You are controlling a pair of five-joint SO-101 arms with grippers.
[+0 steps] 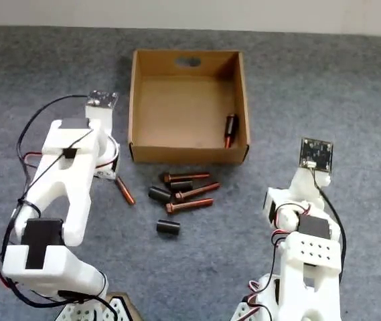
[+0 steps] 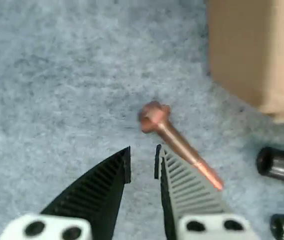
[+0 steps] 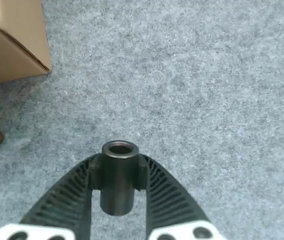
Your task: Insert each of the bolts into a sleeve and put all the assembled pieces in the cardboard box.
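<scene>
On grey carpet [image 3: 206, 75], right end effector [image 3: 118, 164] clamps a black tubular sleeve [image 3: 118, 192]; left end effector [image 2: 142, 151] gapes beside a coppery bolt [image 2: 177, 144].

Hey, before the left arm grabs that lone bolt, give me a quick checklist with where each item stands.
1. Left gripper open: ok, narrowly.
2. Bolt lined up with its gap: roughly ok, its head lies just beyond, shank slanting behind one finger.
3. Bolt clear of other parts: ok, alone on the carpet.
4. Right gripper shut on sleeve, bore unblocked: ok.
5. Cardboard box has room: ok, one assembled piece inside.
</scene>
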